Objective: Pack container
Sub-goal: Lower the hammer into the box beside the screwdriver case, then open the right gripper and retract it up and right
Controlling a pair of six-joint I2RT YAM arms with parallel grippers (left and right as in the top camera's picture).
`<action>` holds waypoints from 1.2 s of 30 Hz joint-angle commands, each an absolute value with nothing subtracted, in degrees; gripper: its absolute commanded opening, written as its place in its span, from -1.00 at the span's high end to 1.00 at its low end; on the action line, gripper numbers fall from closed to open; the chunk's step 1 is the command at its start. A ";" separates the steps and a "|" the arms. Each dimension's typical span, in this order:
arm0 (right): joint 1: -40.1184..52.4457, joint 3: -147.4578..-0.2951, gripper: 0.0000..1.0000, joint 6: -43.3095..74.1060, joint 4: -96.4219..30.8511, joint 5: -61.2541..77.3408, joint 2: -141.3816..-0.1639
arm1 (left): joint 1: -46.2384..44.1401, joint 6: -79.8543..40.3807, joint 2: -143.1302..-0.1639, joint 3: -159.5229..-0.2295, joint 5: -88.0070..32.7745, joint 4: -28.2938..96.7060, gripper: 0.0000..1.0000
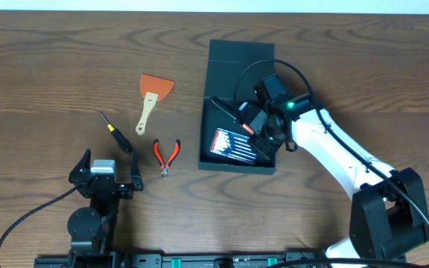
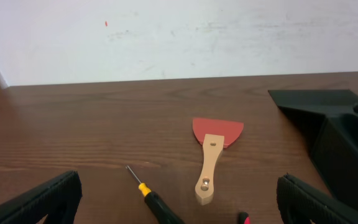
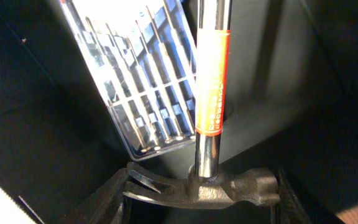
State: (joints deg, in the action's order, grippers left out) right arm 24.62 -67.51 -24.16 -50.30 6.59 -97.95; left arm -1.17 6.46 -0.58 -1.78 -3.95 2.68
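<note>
The black container point(image 1: 238, 168) lies open at mid-table, its flap lid point(image 1: 240, 50) folded back. Inside it lie a clear case of small screwdrivers point(image 1: 233, 144) and a hammer point(image 1: 226, 109). My right gripper point(image 1: 261, 123) is down inside the container. In the right wrist view its fingers point(image 3: 201, 200) sit against both ends of the hammer head point(image 3: 229, 186), and the chrome shaft with its orange label point(image 3: 212, 81) runs away over the case point(image 3: 135, 81). My left gripper point(image 1: 108, 175) is open and empty near the front edge, wide open in its wrist view point(image 2: 179, 205).
Left of the container lie an orange-bladed scraper with a wooden handle point(image 1: 151, 97), a black and yellow screwdriver point(image 1: 118, 132) and red-handled pliers point(image 1: 166, 155). The left wrist view shows the scraper point(image 2: 211, 155), the screwdriver point(image 2: 154, 199) and the container's corner point(image 2: 334, 124).
</note>
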 commanded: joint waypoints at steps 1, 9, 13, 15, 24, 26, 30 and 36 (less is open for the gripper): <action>24.29 -65.98 0.63 -23.14 -50.28 5.78 -97.73 | -1.08 7.29 -0.23 -0.23 -4.49 3.55 -0.97; 24.29 -65.01 0.62 -22.72 -50.02 5.78 -98.85 | -1.08 7.29 -0.23 -0.23 -4.51 3.55 -0.97; 24.29 -65.01 0.15 -22.72 -49.91 5.80 -99.53 | -1.08 7.29 -0.23 -0.23 -4.51 3.55 -0.97; 24.32 -65.01 -0.03 -22.72 -49.91 5.80 -99.79 | -1.08 7.29 -0.23 -0.23 -4.51 3.55 -0.97; 24.32 -65.01 -0.29 -22.11 -48.18 5.82 -99.79 | -1.08 7.29 -0.23 -0.23 -4.51 3.55 -0.97; 24.32 -65.04 -0.29 -19.73 -46.96 5.87 -99.79 | -1.08 7.29 -0.23 -0.23 -4.51 3.55 -0.97; 24.47 -66.06 -0.20 -16.32 -44.84 6.04 -99.77 | -1.08 7.29 -0.23 -0.23 -4.49 3.55 -0.98; 24.45 -74.02 -0.11 -9.76 -46.00 6.00 -99.74 | -1.08 7.29 -0.23 -0.23 -4.51 3.55 -0.97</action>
State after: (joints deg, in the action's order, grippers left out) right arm 24.62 -68.95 -15.07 -45.76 5.93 -99.44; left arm -1.17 6.46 -0.58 -1.78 -3.95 2.68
